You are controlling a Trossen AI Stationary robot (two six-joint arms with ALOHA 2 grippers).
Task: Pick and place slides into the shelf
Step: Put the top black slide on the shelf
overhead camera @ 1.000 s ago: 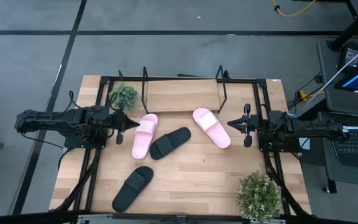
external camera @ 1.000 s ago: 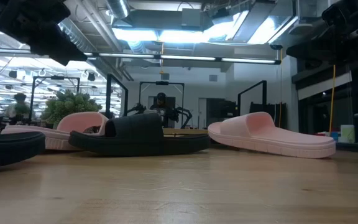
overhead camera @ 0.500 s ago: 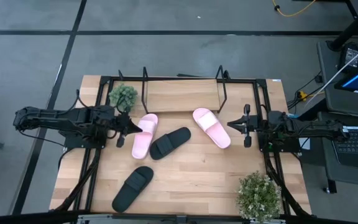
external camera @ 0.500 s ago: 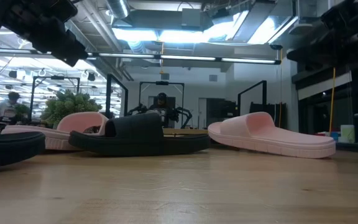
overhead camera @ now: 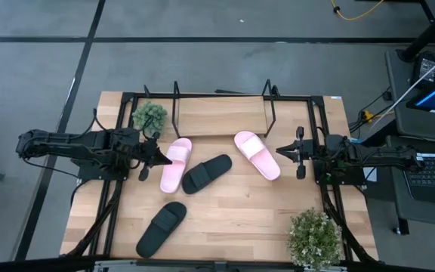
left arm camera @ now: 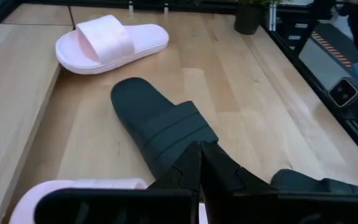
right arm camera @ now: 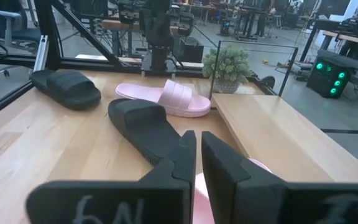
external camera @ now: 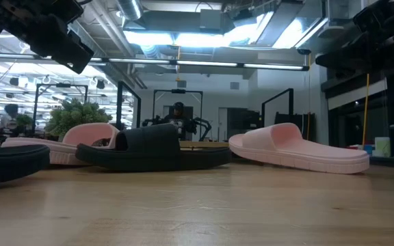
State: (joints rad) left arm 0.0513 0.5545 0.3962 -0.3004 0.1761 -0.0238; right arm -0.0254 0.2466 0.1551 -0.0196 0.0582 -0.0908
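Observation:
Four slides lie flat on their soles on the table. A pink slide (overhead camera: 176, 164) is left of centre, a black slide (overhead camera: 206, 173) is beside it, a second pink slide (overhead camera: 257, 155) is to the right, and a second black slide (overhead camera: 161, 227) is near the near edge. The shelf (overhead camera: 221, 113) stands at the far edge. My left gripper (overhead camera: 163, 155) is shut and hovers at the left pink slide's strap end (left arm camera: 73, 186), high above the table (external camera: 53, 34). My right gripper (overhead camera: 279, 151) is shut, beside and above the right pink slide (right arm camera: 257, 165).
A small potted plant (overhead camera: 149, 115) stands at the shelf's left end. A bigger plant (overhead camera: 316, 236) sits at the near right corner. Black frame rails (overhead camera: 115, 204) run along both table sides. Bare wood (overhead camera: 240, 215) lies between the slides and the near edge.
My left gripper has moved a little toward the table's near edge and has stayed above the table. The slides have not moved.

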